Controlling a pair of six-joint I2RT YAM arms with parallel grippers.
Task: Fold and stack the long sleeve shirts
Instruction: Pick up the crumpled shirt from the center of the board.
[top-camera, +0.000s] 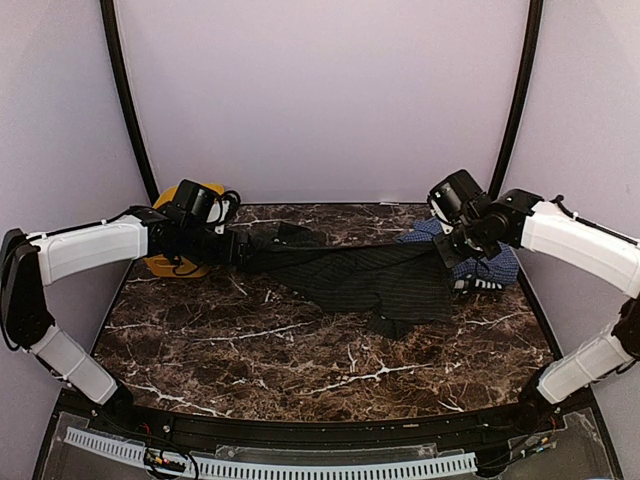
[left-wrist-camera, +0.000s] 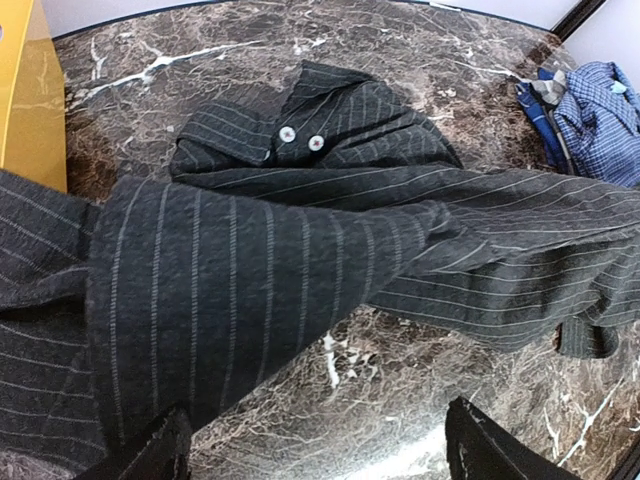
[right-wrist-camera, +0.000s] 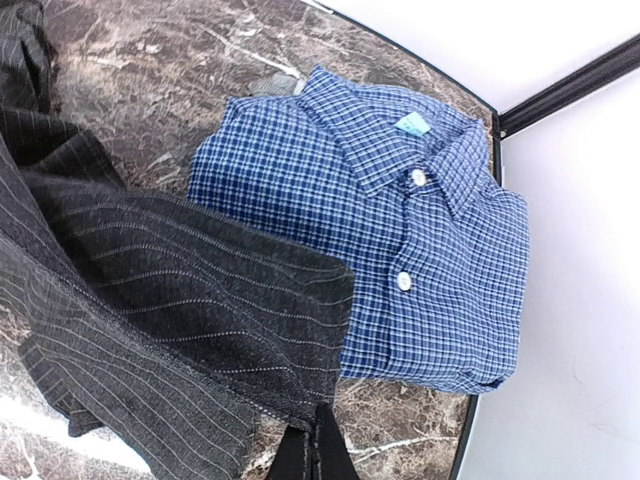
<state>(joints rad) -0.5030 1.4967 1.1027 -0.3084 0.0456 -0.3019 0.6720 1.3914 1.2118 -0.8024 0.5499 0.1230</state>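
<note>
Top external: black shirt (top-camera: 370, 280) stretched between both arms

Its long axis runs left-right across the far table (top-camera: 300, 350). Right pincer (right-wrist-camera: 315, 445) clenches one hem; left pincer (left-wrist-camera: 320, 455) gapes, sleeve draped across it. Blue shirt (right-wrist-camera: 400, 250) sits folded far right.

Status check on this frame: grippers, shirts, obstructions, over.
Left gripper open over black shirt. Right gripper shut on its edge. Black shirt unfolded, blue shirt folded far right. Yellow basket far left.

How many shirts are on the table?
2. The black pinstriped shirt stretches across the middle of the table, and the blue checked shirt sits folded at its far right edge. No others show.
</note>
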